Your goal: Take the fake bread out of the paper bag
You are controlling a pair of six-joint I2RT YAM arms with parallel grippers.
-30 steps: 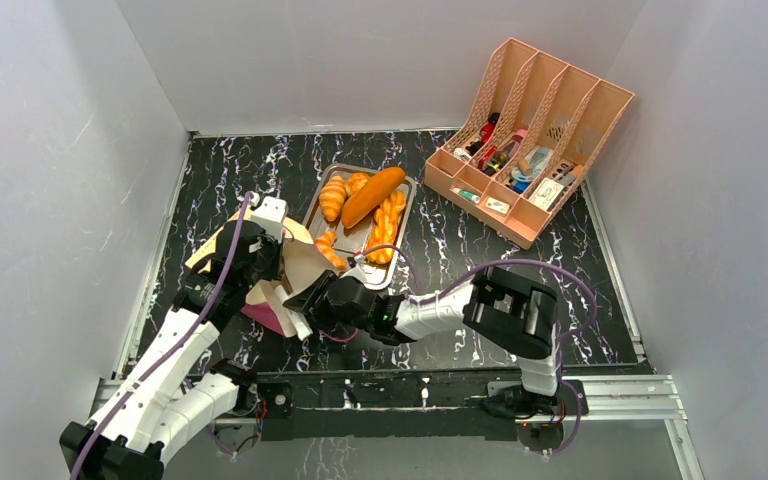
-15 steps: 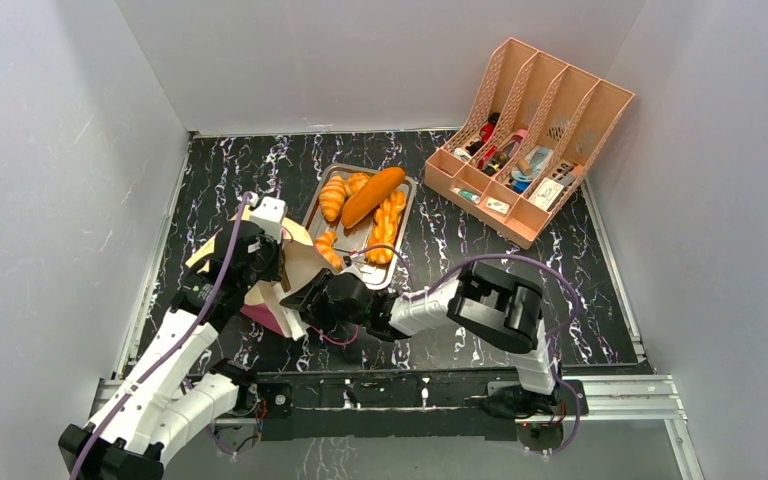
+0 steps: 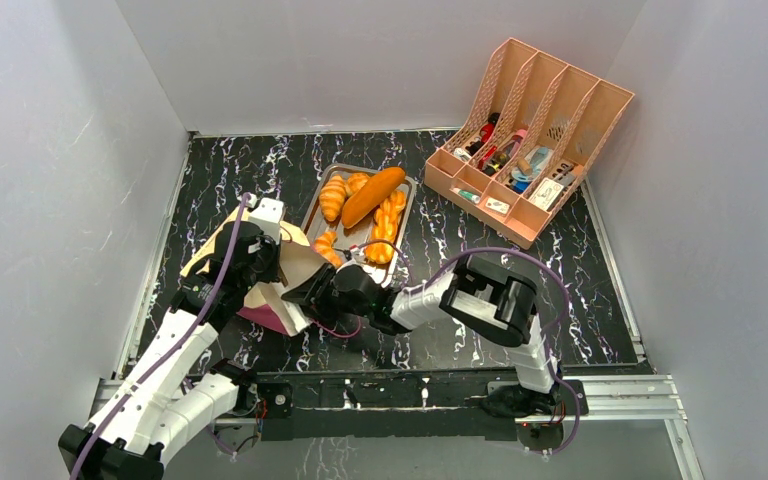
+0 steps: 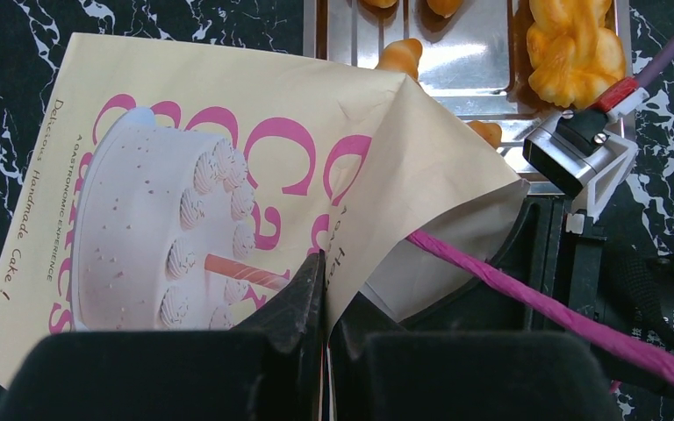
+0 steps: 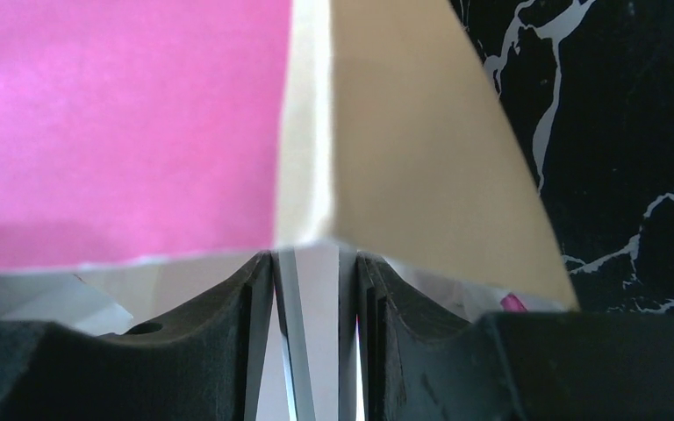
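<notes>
The paper bag (image 3: pixel 260 285) lies tipped on the table, cream with a cake print and a magenta lower part. My left gripper (image 3: pixel 263 262) is shut on the bag's paper edge (image 4: pixel 326 272), near the pink cord handle (image 4: pixel 527 298). My right gripper (image 3: pixel 306 293) is partly open, reaching into the bag's mouth. The fake bread lies on a metal tray (image 3: pixel 410 200) beyond the bag: a baguette (image 3: pixel 373 196), two croissants (image 3: pixel 333 197), a braided loaf (image 3: pixel 388 225) and a small roll (image 3: pixel 328 245). The bag's inside is hidden.
A peach plastic file rack (image 3: pixel 525 135) with small items stands at the back right. Grey walls close in the left, back and right sides. The tray's near end (image 4: pixel 456 70) lies right against the bag's mouth.
My right arm has pushed a little left and away, still reaching into the bag's mouth. My left arm and the bread on the tray have barely moved.
</notes>
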